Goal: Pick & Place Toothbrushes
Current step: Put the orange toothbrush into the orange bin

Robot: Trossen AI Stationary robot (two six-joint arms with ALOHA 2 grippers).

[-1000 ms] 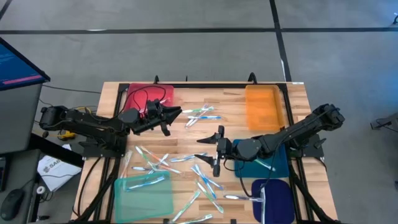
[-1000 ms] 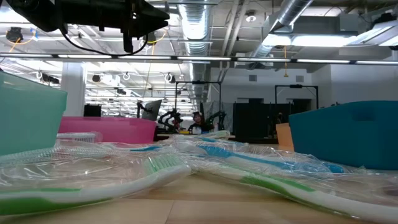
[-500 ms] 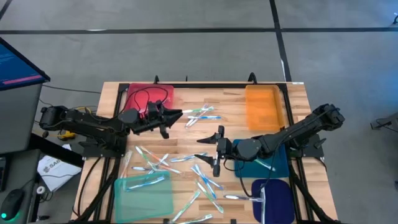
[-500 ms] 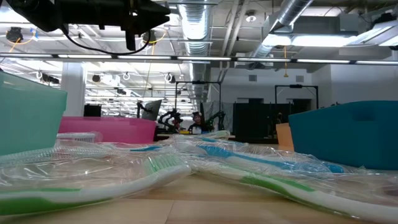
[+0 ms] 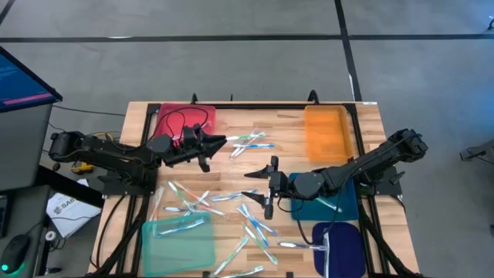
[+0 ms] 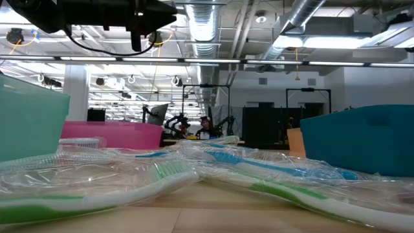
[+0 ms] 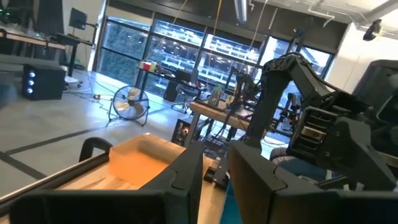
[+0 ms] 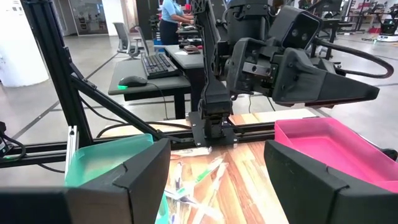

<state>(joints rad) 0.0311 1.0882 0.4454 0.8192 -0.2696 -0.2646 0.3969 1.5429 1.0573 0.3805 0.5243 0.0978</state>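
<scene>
Roughly, progress: early; a few toothbrushes lie in the green tray [image 5: 179, 241] and teal tray [image 5: 340, 202].
Left: most toothbrushes [image 5: 247, 218] scattered mid-table.
Left gripper [image 5: 220, 140]: nearly closed, empty, beside pink tray [image 5: 202, 114].
Right gripper [image 5: 269, 184]: wide, empty, above the scatter.

One camera hangs overhead, looking straight down on the whole counter [image 5: 231, 116]. Another sits at counter height, so near the toothbrushes [image 6: 213, 169] that they fill its foreground, facing the room beyond. Each wrist camera looks level across the counter. The pink tray [image 5: 185, 120] shows overhead, low and from the right wrist.
</scene>
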